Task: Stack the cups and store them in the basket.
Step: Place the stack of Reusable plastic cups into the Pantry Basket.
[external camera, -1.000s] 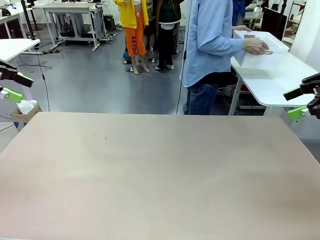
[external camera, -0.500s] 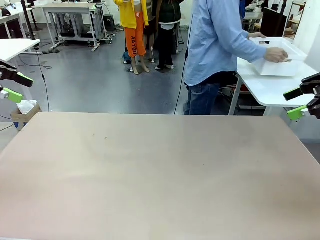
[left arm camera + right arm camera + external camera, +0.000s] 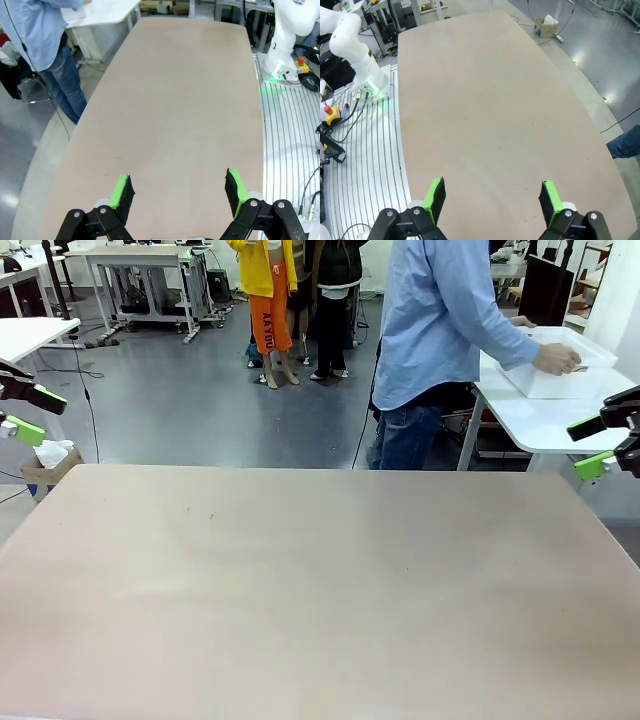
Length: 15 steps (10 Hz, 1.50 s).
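Left end effector [image 3: 177, 192] open above the beige worktop [image 3: 320, 590], right end effector [image 3: 490, 197] open too, person's hand [image 3: 556, 359] on the white basket [image 3: 548, 380] at a side table [image 3: 530, 415]

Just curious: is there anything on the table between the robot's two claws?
No. In the front view the left gripper and right gripper hang open at opposite edges, with only bare table between them.

The left gripper [image 3: 177, 192] has black linkage fingers with silver screws and bright green pads [image 3: 121, 191]; the right gripper [image 3: 491, 200] looks the same. Beside the table [image 3: 300, 580], the person [image 3: 435, 330] wears a light blue shirt and dark blue jeans.
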{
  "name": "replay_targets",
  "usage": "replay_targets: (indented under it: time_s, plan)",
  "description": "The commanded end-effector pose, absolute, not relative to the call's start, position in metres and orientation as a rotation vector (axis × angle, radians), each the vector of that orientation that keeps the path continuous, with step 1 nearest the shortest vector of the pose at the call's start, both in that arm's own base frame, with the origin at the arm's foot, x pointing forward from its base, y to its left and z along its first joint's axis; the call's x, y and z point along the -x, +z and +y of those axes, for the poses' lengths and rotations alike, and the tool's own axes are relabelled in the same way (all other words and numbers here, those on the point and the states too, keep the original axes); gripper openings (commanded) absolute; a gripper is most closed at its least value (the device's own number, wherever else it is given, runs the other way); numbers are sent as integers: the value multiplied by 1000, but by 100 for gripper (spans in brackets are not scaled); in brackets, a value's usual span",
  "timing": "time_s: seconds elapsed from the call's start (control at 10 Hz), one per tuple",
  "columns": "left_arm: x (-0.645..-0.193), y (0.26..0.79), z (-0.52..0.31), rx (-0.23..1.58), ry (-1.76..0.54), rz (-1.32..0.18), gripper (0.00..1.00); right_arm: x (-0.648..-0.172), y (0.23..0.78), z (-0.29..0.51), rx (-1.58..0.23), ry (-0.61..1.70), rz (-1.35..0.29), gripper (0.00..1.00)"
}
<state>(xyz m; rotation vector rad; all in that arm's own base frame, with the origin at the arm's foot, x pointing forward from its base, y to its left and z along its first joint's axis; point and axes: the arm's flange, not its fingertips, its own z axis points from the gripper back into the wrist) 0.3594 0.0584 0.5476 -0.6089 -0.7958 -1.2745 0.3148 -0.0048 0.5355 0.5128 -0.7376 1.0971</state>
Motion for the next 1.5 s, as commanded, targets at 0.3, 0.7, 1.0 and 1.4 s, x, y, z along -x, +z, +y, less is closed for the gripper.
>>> replay_targets:
  time_s: [0.3,0.7,1.0,1.4]
  plan:
    - [-360,551,58,621,-1270,-797,95,-315,536,-4,-505,1094,-739,100]
    - [-360,551,58,621,-1270,-797,95,-315,536,-4,-505,1094,-739,100]
    - [-360,551,58,621,-1270,-797,95,-315,536,-4,-505,1094,-739,100]
    - [-360,551,58,621,-1270,-797,95,-315,536,-4,-505,1094,-739,100]
